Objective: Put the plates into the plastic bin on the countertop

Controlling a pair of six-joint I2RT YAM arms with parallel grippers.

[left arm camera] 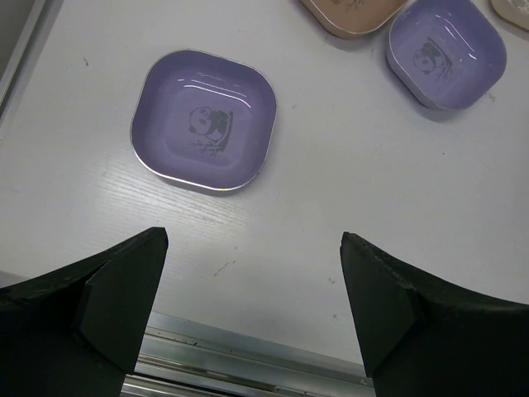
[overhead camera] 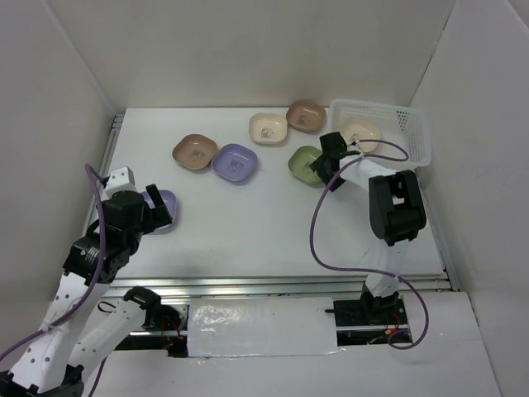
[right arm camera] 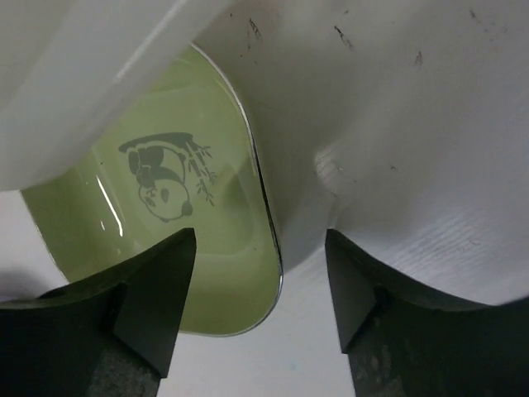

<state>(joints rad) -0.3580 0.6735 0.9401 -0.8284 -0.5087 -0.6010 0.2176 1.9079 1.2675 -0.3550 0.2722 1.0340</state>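
Several plates lie on the white countertop (overhead camera: 248, 231): brown (overhead camera: 195, 152), lilac (overhead camera: 235, 161), cream (overhead camera: 269, 128), another brown (overhead camera: 306, 115) and green (overhead camera: 302, 164). A cream plate (overhead camera: 362, 132) sits inside the plastic bin (overhead camera: 416, 124) at the back right. My right gripper (right arm camera: 260, 273) is open, low over the green plate (right arm camera: 165, 207), its jaws straddling the plate's right rim without touching it. My left gripper (left arm camera: 254, 281) is open and empty, just short of a lilac plate (left arm camera: 202, 120) near the front left.
A metal rail (left arm camera: 248, 356) runs along the front edge right under the left gripper. A second lilac plate (left arm camera: 446, 50) and a brown plate (left arm camera: 355, 12) lie beyond it. White walls close in both sides. A purple cable (overhead camera: 318, 240) loops from the right arm.
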